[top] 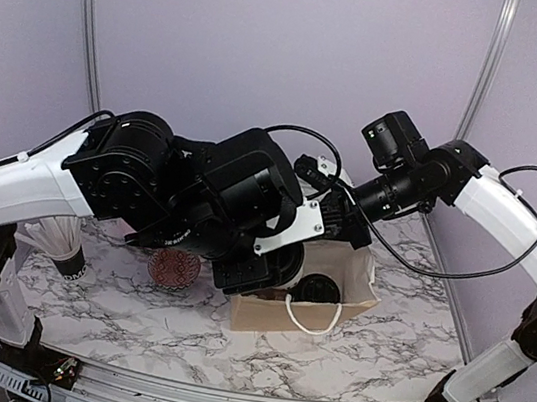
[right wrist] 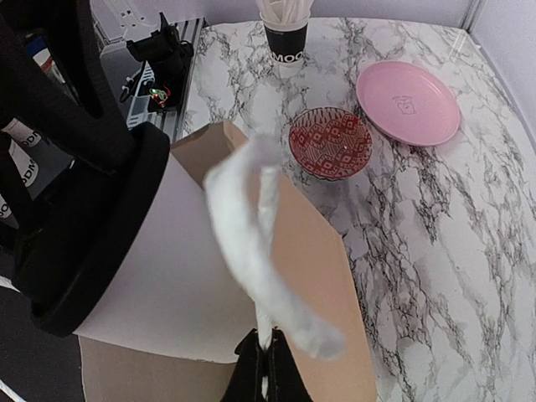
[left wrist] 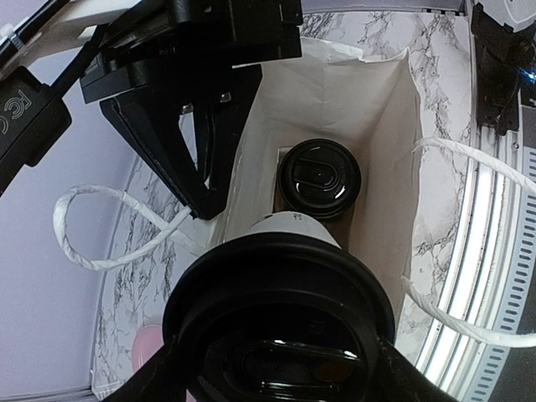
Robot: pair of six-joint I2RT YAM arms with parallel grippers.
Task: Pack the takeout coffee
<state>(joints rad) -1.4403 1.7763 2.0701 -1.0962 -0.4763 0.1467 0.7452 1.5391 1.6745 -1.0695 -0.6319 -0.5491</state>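
Observation:
My left gripper [left wrist: 280, 381] is shut on a white takeout coffee cup with a black lid [left wrist: 276, 318] and holds it over the mouth of an open paper bag [left wrist: 389, 134]. A second lidded cup [left wrist: 319, 177] stands inside on the bag's floor; its lid also shows in the top view [top: 319, 290]. My right gripper [right wrist: 266, 373] is shut on the bag's white rope handle [right wrist: 251, 218] at the far side. The held cup [right wrist: 159, 260] shows at the left of the right wrist view. In the top view the left gripper [top: 256, 270] hides it, over the bag [top: 356, 290].
A red patterned bowl [right wrist: 330, 142], a pink plate [right wrist: 408, 102] and a dark cup of white straws [right wrist: 285, 33] stand on the marble table left of the bag. The bowl [top: 175, 268] and straw cup [top: 64, 251] show in the top view. The bag's other handle [top: 312, 319] hangs at the front.

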